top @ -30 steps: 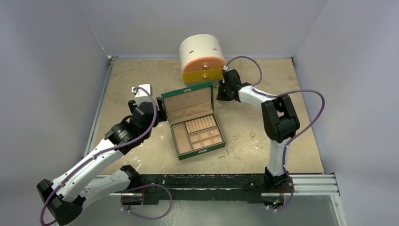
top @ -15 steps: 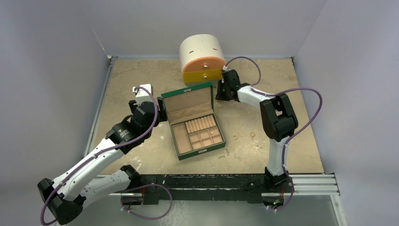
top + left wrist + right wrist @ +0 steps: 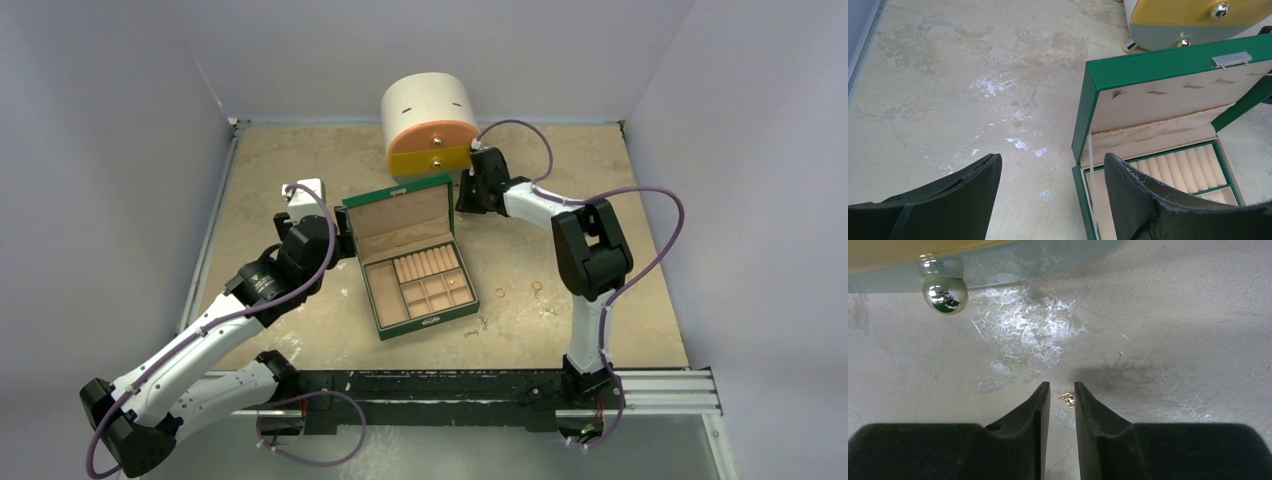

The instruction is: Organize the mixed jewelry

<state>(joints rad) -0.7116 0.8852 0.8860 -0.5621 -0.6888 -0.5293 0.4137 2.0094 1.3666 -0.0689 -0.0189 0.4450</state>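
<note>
shiny gold piece (image 3: 1068,399) on matt, scuffed table (image 3: 1173,315).

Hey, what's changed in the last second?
The right gripper shifted slightly left, toward the box, its elbow following. Its fingers are nearly together by a tiny gold piece; whether they grip it is unclear. The left gripper, box, chest and loose rings stayed put.
</note>
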